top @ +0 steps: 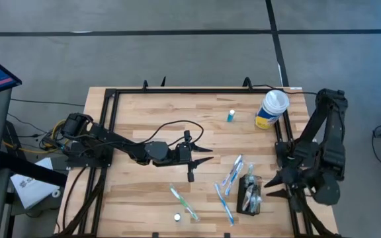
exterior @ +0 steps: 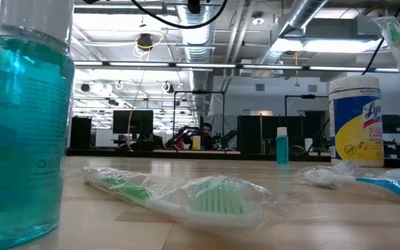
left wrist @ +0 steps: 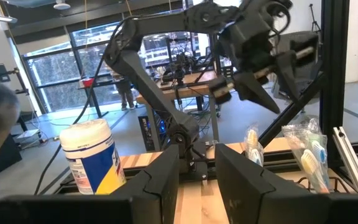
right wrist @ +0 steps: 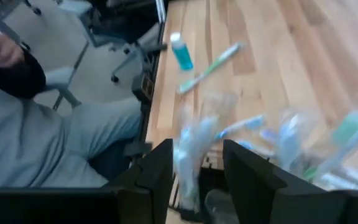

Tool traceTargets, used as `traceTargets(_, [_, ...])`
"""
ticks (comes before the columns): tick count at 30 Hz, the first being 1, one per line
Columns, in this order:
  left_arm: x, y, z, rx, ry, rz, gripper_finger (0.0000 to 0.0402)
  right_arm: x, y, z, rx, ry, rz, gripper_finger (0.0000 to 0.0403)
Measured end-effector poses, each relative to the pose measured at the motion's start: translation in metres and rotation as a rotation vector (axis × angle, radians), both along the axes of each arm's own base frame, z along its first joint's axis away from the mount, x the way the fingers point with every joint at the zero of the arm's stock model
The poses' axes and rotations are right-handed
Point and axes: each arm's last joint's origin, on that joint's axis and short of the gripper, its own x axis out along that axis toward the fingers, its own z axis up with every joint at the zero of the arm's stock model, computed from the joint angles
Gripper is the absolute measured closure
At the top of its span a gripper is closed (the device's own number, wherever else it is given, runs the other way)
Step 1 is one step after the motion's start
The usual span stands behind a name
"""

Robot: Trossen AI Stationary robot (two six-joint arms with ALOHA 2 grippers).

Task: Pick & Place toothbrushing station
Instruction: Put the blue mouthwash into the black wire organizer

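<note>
The left arm is stretched out high above the bench (top: 144, 112) from the 9 o'clock edge toward the middle, and the left gripper (top: 200, 158) points toward 3 o'clock with its jaws spread on nothing. At about 5 o'clock from it lie wrapped toothbrushes (top: 230, 175), and beyond them the toothbrushing station (top: 251, 194), a small black box with wrapped brushes standing in it, near the bench's 4 o'clock corner. The right arm is folded over the 3 o'clock edge; the right gripper (top: 274, 185) hangs just beside the station at its 3 o'clock side, jaws parted and holding nothing. In the right wrist view the station (right wrist: 194, 186) is blurred and partly cut off between the two fingers (right wrist: 157, 168). A wipes canister (top: 270, 109) stands at 1 o'clock.
</note>
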Motion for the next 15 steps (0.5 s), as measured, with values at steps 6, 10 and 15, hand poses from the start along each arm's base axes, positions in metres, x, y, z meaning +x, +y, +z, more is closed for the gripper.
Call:
traceTargets(6, [0.002,0.009,0.0,-0.03,-0.004,0.022,0.0303,0.003,-0.019,0.013,-0.026,-0.077,-0.026,0.0293])
traceTargets(10, [0.003,0.015,0.0,-0.051,-0.006,0.038,0.0303,0.013,-0.032,0.017,-0.075,-0.107,-0.082,0.0303])
traceTargets(15, [0.004,0.018,0.0,-0.051,-0.005,0.044,0.0303,0.022,-0.055,0.023,-0.062,-0.088,-0.116,0.0311])
